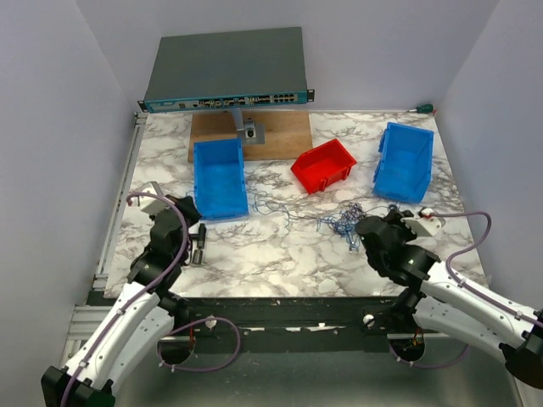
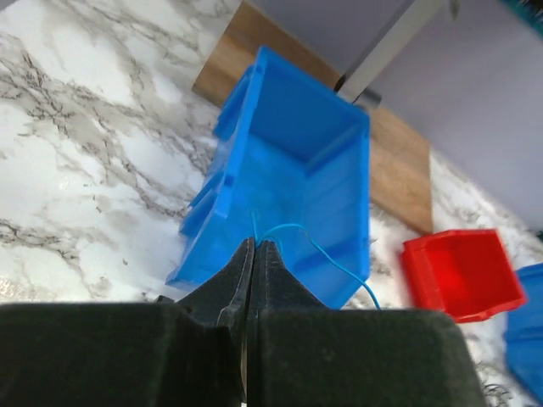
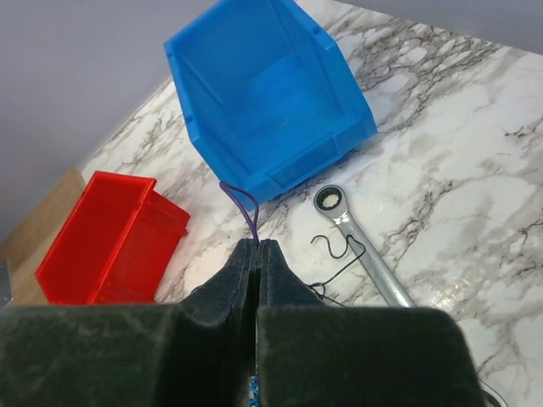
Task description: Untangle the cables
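Observation:
The cables (image 1: 341, 222) are a loose tangle of thin blue and dark strands on the marble table, right of centre, with strands trailing left toward the left blue bin. My left gripper (image 1: 190, 222) (image 2: 255, 244) is shut on a thin light-blue wire (image 2: 318, 248), which arcs off to the right in front of that bin. My right gripper (image 1: 366, 227) (image 3: 257, 244) is shut on a thin purple-blue wire loop (image 3: 244, 203) at the tangle's right edge. A thin black wire (image 3: 338, 253) lies across a silver wrench just right of the fingers.
A left blue bin (image 1: 219, 178), a red bin (image 1: 324, 165) and a right blue bin (image 1: 405, 161) stand across the middle. A wooden board (image 1: 284, 131) and a network switch (image 1: 227, 80) are at the back. The wrench (image 3: 361, 242) lies near the right bin. Small black parts (image 1: 198, 248) lie by the left arm.

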Robot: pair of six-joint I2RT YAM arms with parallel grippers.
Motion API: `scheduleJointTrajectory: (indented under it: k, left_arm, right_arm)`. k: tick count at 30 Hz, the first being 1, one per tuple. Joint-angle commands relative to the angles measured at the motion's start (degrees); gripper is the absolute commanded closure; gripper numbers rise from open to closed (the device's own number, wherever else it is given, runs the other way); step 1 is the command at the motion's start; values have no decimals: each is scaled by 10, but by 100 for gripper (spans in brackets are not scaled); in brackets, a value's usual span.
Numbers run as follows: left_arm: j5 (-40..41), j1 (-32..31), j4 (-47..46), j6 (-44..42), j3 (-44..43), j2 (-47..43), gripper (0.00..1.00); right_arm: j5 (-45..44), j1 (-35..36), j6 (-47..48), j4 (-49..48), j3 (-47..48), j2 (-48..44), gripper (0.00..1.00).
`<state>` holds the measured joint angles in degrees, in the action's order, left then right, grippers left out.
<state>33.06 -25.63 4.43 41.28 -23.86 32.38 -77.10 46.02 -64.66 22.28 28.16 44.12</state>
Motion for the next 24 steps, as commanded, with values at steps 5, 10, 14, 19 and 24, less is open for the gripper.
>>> scheduleJointTrajectory:
  k: [5, 10, 14, 19, 24]
  left_arm:
    - [-106, 16, 40, 11, -66, -55, 100]
    - [-328, 16, -21, -12, -100, -47, 100]
    - [-407, 16, 16, -25, -162, -11, 100]
    - [-440, 15, 22, -28, -190, 2, 100]
    - [-439, 14, 35, -28, -220, 1, 100]
  right_arm:
    - [245, -4, 256, -109, -12, -6, 85]
    - [505, -4, 380, -279, -87, -66, 18]
    - [673, -4, 434, -359, -81, -38, 9]
    - [856, -1, 482, -435, -27, 101, 9]
    - [885, 11, 502, -521, 3, 216, 9]
